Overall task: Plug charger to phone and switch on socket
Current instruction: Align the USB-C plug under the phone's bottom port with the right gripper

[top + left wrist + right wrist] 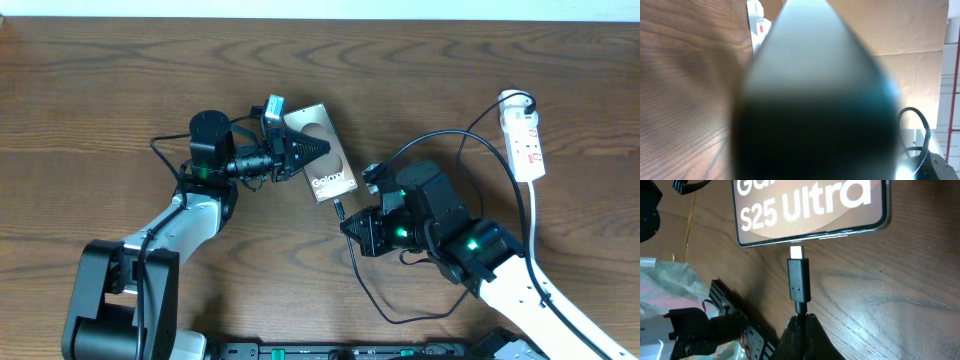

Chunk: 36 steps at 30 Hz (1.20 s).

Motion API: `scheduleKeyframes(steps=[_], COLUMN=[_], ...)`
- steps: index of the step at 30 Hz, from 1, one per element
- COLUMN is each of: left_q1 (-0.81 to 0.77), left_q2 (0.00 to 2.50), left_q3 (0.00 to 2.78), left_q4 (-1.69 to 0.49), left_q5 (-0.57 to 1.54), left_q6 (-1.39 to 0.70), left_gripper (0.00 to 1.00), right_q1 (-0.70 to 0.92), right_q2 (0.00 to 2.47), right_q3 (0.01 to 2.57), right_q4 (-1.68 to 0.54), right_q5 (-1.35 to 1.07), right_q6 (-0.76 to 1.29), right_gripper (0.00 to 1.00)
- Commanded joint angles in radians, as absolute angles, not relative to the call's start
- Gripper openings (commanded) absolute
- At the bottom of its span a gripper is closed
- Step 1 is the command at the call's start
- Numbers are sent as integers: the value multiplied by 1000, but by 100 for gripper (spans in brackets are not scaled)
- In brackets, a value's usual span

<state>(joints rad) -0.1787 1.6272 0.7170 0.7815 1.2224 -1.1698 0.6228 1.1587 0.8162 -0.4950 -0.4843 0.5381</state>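
Note:
The phone, a brownish slab with white "Galaxy" lettering, is held up above the table's middle. My left gripper reaches over its face from the left and is shut on it. A dark blurred shape blocks most of the left wrist view. My right gripper is shut on the charger cable just behind its black plug. The plug's metal tip points at the phone and sits right at its bottom edge. In the overhead view my right gripper holds the charger just below the phone. The socket, a white strip, lies at the far right.
The black charger cable loops from the socket under the right arm and back up to the right gripper. The socket's white cord runs down the right side. The socket also shows in the left wrist view.

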Motion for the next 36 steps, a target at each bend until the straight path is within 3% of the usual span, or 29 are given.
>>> scheduleKeyframes(steps=[1, 36], left_q1=[-175, -174], left_q2=[1621, 1621], left_q3=[744, 744], left_q4=[791, 790], left_q5=[1246, 1238], left_q6=[-1118, -1187], left_gripper=[7, 7], right_q1=[630, 632], right_q2=[1156, 1115], right_q3=[817, 817], right_q4=[-500, -527], right_q5=[-504, -476], right_q6=[545, 534], right_gripper=[1, 1])
